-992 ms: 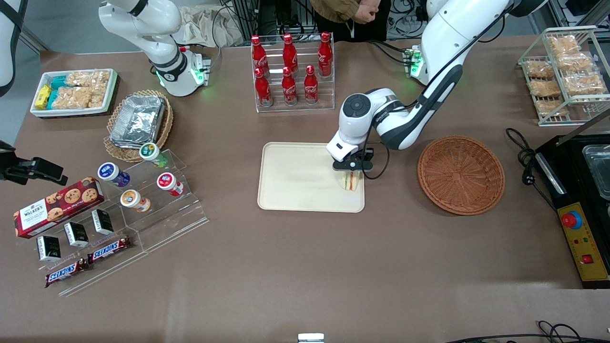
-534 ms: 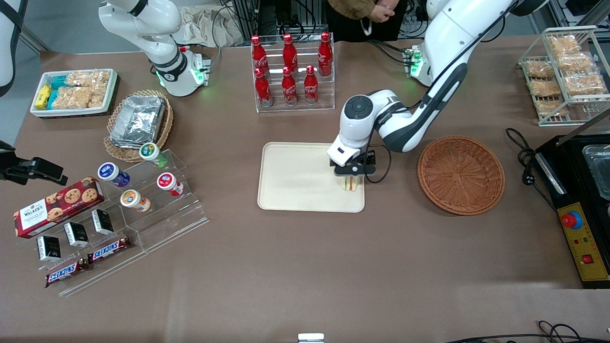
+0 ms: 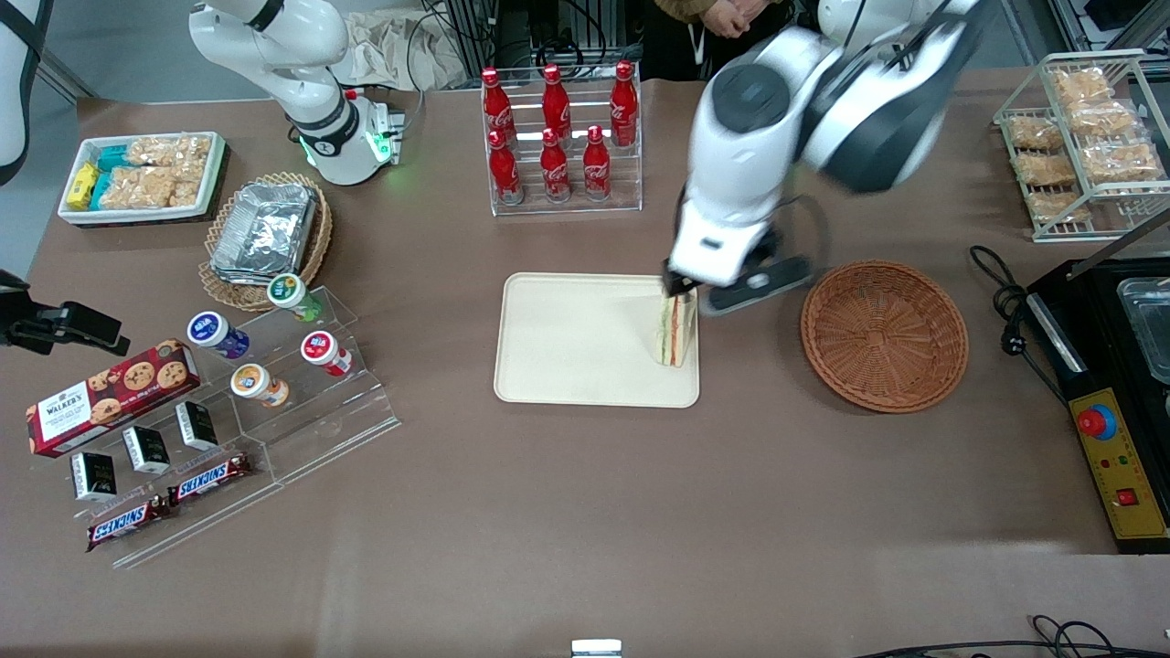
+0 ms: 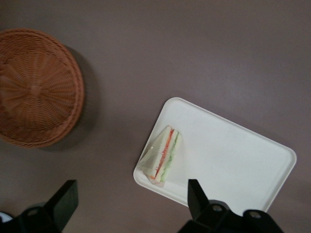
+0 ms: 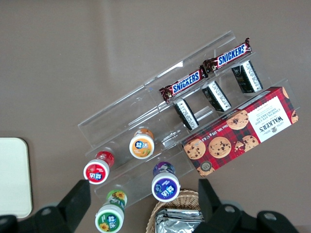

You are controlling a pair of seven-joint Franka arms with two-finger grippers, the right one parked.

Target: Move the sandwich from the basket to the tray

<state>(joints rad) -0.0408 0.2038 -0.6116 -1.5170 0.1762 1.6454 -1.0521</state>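
Near the middle of the tabletop lies the big flat cream plastic tray [image 3: 585,340]. The small three-cornered white-bread sandwich [image 3: 675,331] with orange and green layers rests on it, close to the tray edge that faces the round reddish-brown wicker basket [image 3: 884,334]. The basket has nothing in it, so the job looks as good as done.

The left arm's gripper [image 4: 131,206] hangs high above the sandwich with its two black fingers spread wide and nothing between them. It has let go. Being up high likely keeps it from bumping the bread.

Toward the parked arm's end of the table, a clear plastic step stand [image 3: 302,402] holds snacks so each one can be seen. Two brown bars [image 5: 209,73] say SNICKERS. A red checked cookie box [image 5: 243,128] has a white label. Near the table edge farthest from the front camera, red bottles [image 3: 556,132] with white writing stand in a clear rack; the writing cannot be read.
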